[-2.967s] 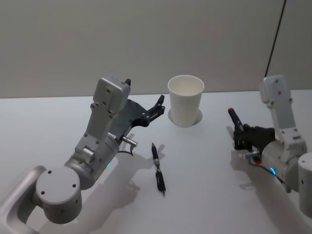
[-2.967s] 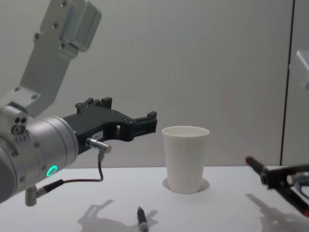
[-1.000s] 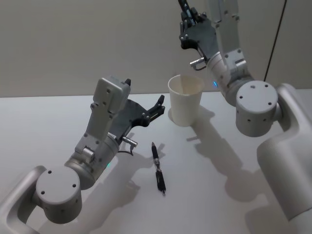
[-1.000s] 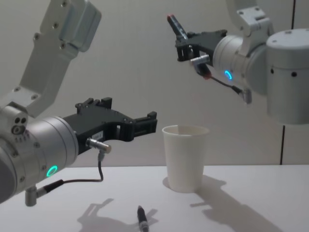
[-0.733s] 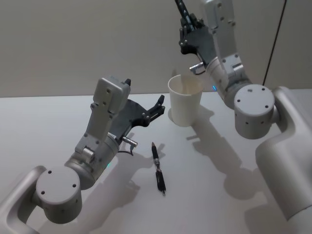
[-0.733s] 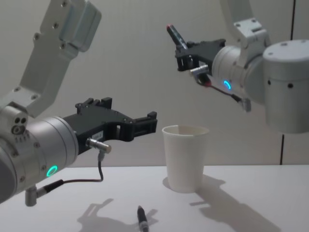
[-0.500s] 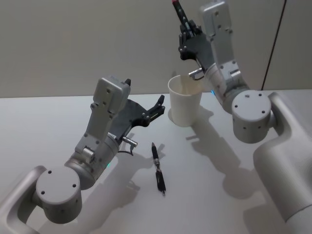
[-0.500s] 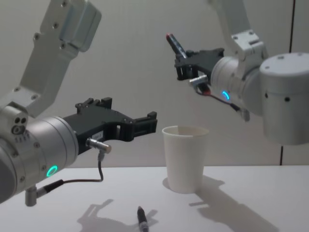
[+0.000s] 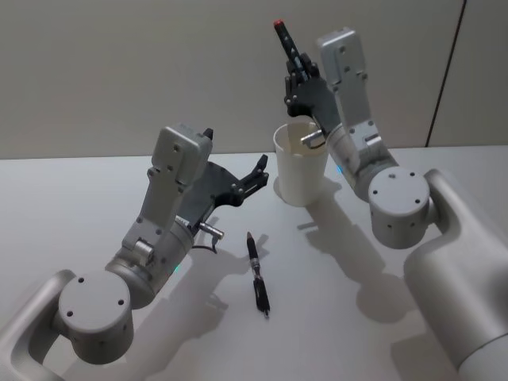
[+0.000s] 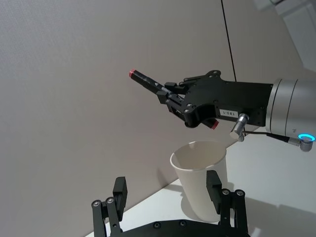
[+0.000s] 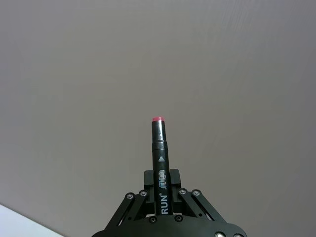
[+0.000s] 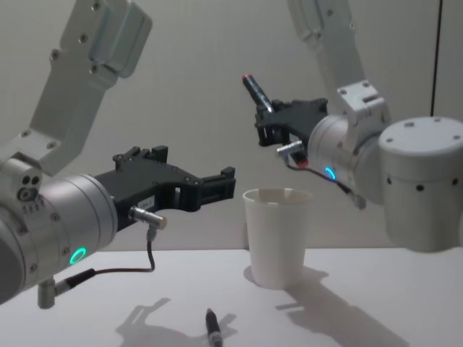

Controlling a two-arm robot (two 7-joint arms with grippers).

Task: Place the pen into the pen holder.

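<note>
One pen (image 9: pixel 287 42): clenched in right fingers (image 11: pixel 148 180), tilted above cup (image 9: pixel 302 171).
Left fingers (image 10: pixel 213 183): spread, idle.
Next: I centre its tip over cup before releasing.

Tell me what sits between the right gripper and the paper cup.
Nothing: the chest view shows open air between the right gripper, shut on a pen, and the cup. The left gripper hangs open nearby.

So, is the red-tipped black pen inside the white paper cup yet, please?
Not yet: the right pincer grips the red-tipped black pen above the white paper cup.
</note>
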